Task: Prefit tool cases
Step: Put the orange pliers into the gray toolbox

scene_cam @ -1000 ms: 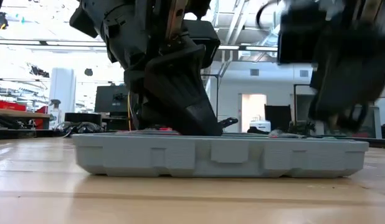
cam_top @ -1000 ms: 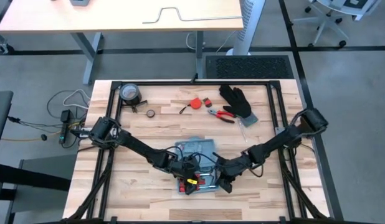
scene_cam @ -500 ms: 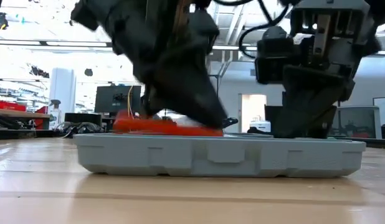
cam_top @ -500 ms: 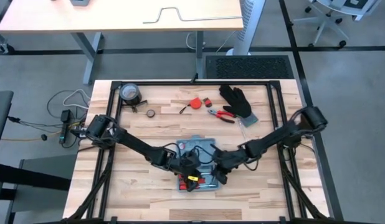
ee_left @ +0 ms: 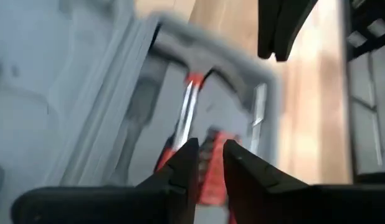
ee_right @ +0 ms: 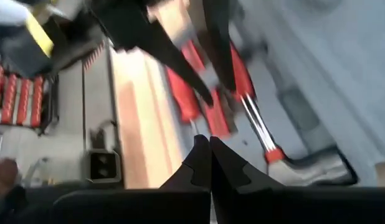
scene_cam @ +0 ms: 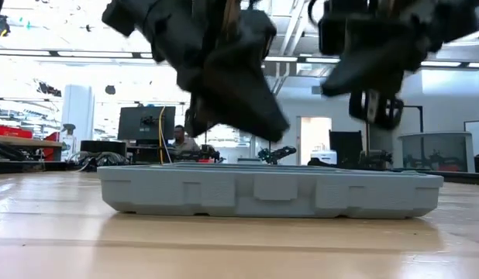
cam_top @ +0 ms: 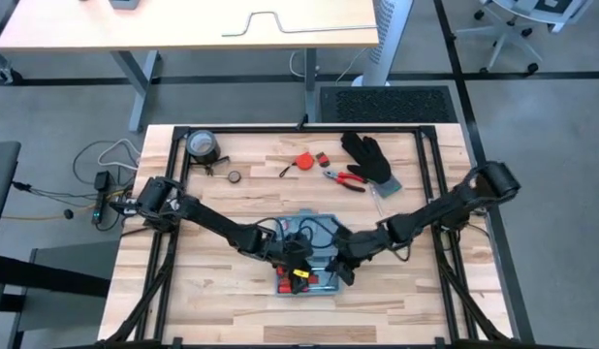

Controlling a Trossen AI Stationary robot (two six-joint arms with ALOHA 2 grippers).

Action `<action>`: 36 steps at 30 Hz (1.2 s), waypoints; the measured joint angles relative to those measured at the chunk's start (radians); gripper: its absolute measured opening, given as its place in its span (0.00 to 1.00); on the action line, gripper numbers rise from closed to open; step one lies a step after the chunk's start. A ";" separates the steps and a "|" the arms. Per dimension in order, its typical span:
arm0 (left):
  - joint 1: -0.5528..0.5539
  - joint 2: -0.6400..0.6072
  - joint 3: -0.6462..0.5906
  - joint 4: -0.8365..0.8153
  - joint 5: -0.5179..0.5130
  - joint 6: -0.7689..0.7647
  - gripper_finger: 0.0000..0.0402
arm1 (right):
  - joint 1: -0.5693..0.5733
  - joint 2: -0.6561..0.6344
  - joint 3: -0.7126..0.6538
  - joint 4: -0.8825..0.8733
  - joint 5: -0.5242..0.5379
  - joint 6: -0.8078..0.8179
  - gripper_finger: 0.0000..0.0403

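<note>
The wooden table (cam_top: 222,208) carries the open light-blue tool case (cam_top: 307,254) near its middle toward the front edge, lying flat, with both arms converging over it. Half a second ago the low view showed an orange-red tool held just above the case's rim under the left arm; now that rim line is bare, so the tool looks to have gone down into the tray, and the case has shifted slightly sideways on the table. The left gripper (ee_left: 208,165) hangs above the grey moulded slots, its fingers parted by a narrow gap and holding nothing, directly over the short red bit holder lying in the case. The right gripper (ee_right: 209,163) has lifted off the case's edge since then; its fingers are pressed together, empty, above red-handled tools (ee_right: 208,99). By this reading, the tools are all in the case and the lid must be closed next. Farther back lie a black glove (cam_top: 369,155) and red-handled pliers (cam_top: 343,180).
</note>
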 joint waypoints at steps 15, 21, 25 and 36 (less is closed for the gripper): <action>0.096 -0.162 0.001 0.033 -0.005 0.154 0.16 | 0.078 -0.335 0.000 -0.208 0.317 -0.069 0.01; 0.173 -0.166 0.002 0.081 0.015 0.168 0.16 | 0.081 -0.350 0.000 -0.204 0.318 -0.106 0.01; 0.229 -0.166 0.002 0.105 0.091 0.211 0.16 | 0.052 -0.350 0.000 -0.186 0.318 -0.110 0.01; 0.341 -0.166 0.002 0.105 0.213 0.382 0.16 | -0.071 -0.350 0.000 -0.133 0.318 -0.093 0.01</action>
